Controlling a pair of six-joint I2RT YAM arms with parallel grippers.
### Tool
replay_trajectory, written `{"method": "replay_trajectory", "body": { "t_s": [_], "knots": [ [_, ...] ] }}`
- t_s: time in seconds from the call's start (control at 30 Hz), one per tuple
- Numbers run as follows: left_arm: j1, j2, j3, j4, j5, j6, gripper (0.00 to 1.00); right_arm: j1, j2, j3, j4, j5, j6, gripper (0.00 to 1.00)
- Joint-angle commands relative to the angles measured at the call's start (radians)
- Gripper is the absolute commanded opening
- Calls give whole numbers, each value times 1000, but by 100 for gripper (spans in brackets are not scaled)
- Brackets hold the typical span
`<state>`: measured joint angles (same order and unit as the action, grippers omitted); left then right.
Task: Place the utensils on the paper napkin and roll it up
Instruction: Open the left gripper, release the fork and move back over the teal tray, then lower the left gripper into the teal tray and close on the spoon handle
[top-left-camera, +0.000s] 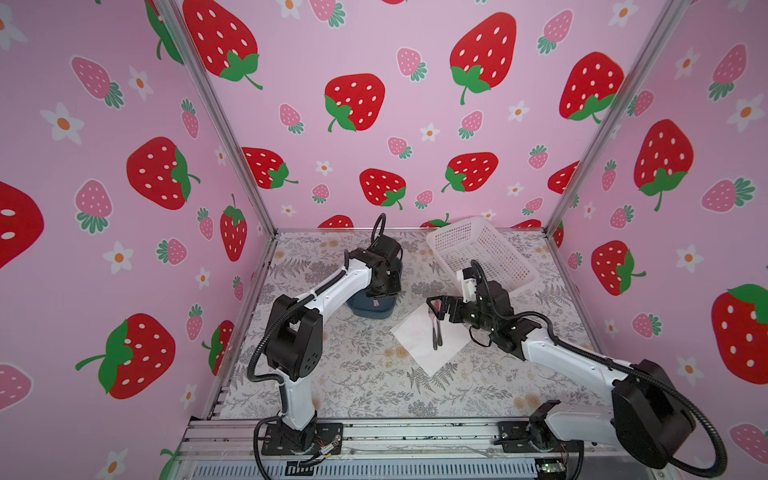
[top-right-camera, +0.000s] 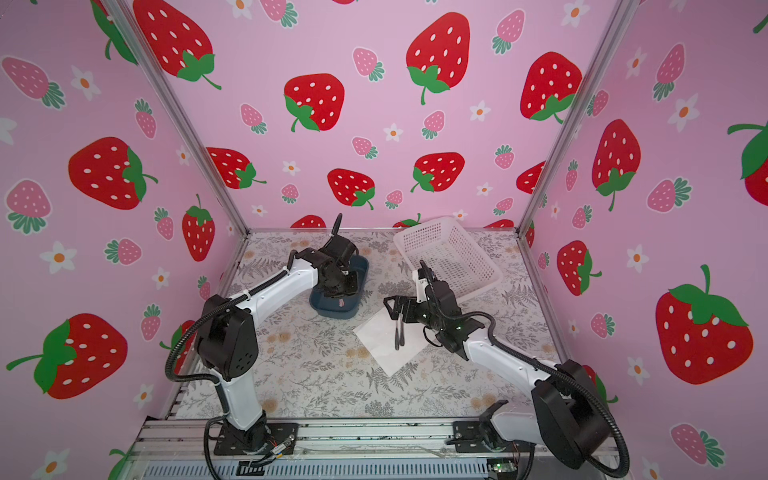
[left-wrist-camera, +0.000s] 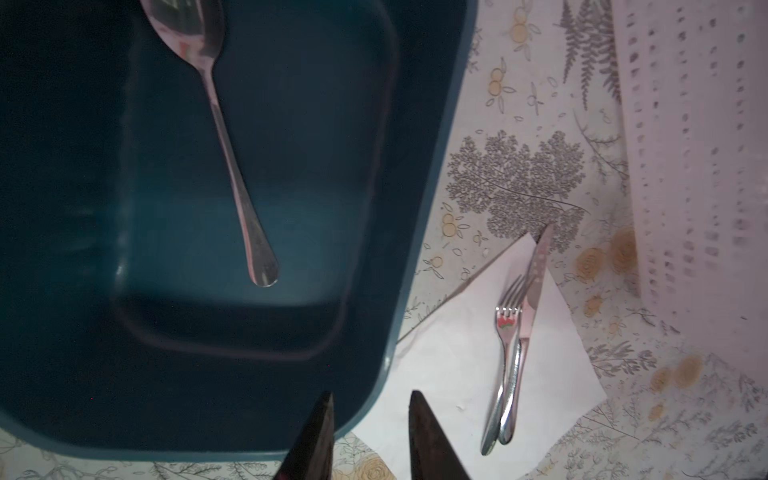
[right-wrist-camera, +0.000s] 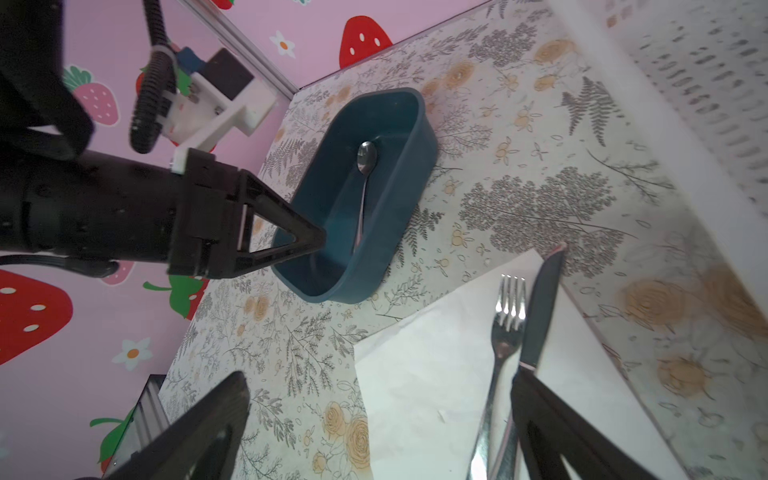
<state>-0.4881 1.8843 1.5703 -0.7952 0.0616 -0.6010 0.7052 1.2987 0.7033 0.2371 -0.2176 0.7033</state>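
Lower frame in both top views: arm bases on a metal rail. Right of centre, paper napkin (top-left-camera: 417, 347) bears fork (right-wrist-camera: 505, 332) and knife (right-wrist-camera: 540, 307), parallel, tips far; the knife tip overhangs its corner. Right gripper (right-wrist-camera: 376, 380) spread wide above. Beyond, spoon (left-wrist-camera: 232, 166) lies lengthwise in blue tub (top-right-camera: 330, 311); left gripper (left-wrist-camera: 371, 401) parted, empty.

On the fern-printed table (top-left-camera: 332, 374) a dark blue tub (top-left-camera: 361, 309) sits toward the far edge, left of the middle, and the left gripper (top-left-camera: 377, 296) points down into it. A white perforated basket (top-left-camera: 482, 249) stands askew at the far right corner. Nearer the middle a white paper napkin (top-left-camera: 415, 345) lies cornerwise with two slim metal utensils (top-left-camera: 435, 334) side by side on it — the right gripper (top-left-camera: 436, 307) hovers over their far ends, jaws spread.
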Motion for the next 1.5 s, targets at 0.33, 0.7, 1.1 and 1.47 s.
{"method": "replay_trajectory", "body": {
  "t_s": [0.33, 0.7, 1.1, 1.47],
  "knots": [
    [138, 135, 103, -88, 14, 90, 34, 123, 188, 229, -166, 37, -135, 100],
    [175, 337, 351, -229, -6, 153, 30, 165, 271, 329, -254, 82, -166, 100],
    [188, 509, 571, -341, -16, 193, 27, 168, 292, 349, -300, 111, -153, 100],
    [189, 581, 622, -384, -10, 226, 20, 167, 319, 369, -330, 116, -147, 100]
  ]
}}
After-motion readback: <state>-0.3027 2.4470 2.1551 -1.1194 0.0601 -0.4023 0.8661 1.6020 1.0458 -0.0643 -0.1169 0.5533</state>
